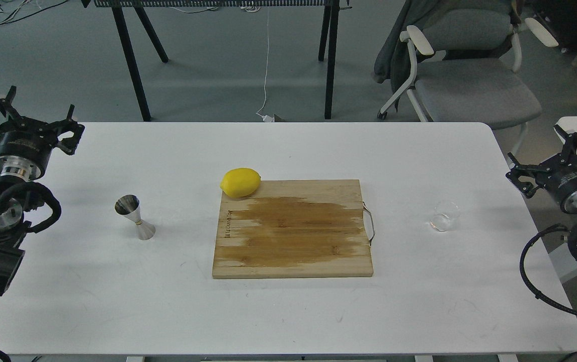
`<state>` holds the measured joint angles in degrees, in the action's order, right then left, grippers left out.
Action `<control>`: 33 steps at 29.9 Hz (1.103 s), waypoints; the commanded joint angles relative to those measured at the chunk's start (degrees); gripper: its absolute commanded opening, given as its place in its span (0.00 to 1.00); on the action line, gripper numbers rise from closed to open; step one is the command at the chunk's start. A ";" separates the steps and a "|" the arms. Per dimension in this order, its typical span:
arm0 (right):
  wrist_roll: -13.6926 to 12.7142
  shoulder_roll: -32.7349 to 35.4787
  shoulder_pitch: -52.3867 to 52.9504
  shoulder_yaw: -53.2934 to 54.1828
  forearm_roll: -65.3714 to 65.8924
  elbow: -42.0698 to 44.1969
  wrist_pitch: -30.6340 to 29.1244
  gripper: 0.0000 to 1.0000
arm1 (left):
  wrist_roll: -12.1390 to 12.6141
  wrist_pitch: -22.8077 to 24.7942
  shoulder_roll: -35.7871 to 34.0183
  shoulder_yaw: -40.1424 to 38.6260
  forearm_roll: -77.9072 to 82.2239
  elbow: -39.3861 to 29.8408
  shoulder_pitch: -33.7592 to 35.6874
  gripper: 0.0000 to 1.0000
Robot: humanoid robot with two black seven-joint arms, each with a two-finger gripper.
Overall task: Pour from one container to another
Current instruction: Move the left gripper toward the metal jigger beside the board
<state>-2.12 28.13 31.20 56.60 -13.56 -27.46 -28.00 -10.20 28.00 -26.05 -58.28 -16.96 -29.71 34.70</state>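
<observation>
A small clear glass cup (444, 216) stands on the white table (117, 301) at the right, a short way right of the board's metal handle. The shiny steel hourglass jigger (135, 217) stands upright on the left part of the table. My left gripper (29, 114) hovers at the table's far-left edge, behind and left of the jigger, open and empty. At the table's right edge my right gripper (552, 157) is held above and right of the cup, open with nothing in it.
A wooden cutting board (293, 236) with a dark wet patch lies in the middle, a yellow lemon (240, 182) at its back-left corner. Behind the table stand a grey chair (469, 85) and black table legs (130, 60).
</observation>
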 commanded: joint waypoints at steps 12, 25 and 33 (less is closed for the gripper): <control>0.09 0.08 0.08 0.00 -0.06 0.13 0.00 1.00 | 0.01 0.00 0.47 -0.26 -3.78 3.51 0.37 1.00; 0.62 0.08 0.17 0.53 -0.15 0.04 0.00 1.00 | -17.80 0.00 -10.42 18.53 28.68 11.43 10.02 1.00; 0.62 0.17 0.09 1.32 -0.15 -0.05 0.00 1.00 | -17.80 0.00 -13.93 22.16 56.22 4.16 17.95 1.00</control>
<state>-1.47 28.23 31.38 57.84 -13.71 -27.50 -28.00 -27.94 28.04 -38.12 -36.39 32.92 -20.65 51.75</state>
